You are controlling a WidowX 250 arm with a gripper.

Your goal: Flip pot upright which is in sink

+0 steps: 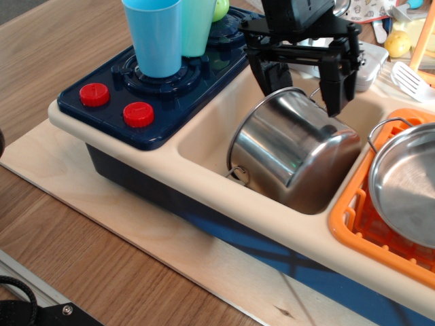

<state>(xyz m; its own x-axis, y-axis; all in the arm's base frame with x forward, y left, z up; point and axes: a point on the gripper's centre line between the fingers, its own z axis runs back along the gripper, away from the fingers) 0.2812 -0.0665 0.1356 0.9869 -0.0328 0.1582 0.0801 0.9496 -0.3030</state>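
Steel pot (292, 153): shiny, lying tipped on its side in the sink, its closed bottom toward the lower right and its rim toward the upper left; one wire loop handle shows low at the front, near the sink's front wall.
Sink (204, 139): beige basin with rounded corners, set in the toy kitchen unit between the stove and the orange rack; the pot fills most of it.
End effector (302, 85): black, hanging over the back part of the pot with its two fingers spread apart, one finger (270, 76) at the pot's upper left edge, the other at the upper right side; released, gripping nothing. Whether the tips touch the steel I cannot tell.
Stove (160, 85): dark blue top to the left of the sink, with two red knobs (115, 104) at the front.
Cups: a light blue cup (155, 34) stands upright on the front burner, a teal cup (198, 24) just behind it.
Rack (357, 214): orange plastic, right of the sink, holding a wide steel pan (408, 187) tilted toward me.
Faucet base (367, 64): grey, behind the sink, partly hidden by the end effector.
Table (61, 61): wood grain, with a pale board (136, 224) under the kitchen unit.
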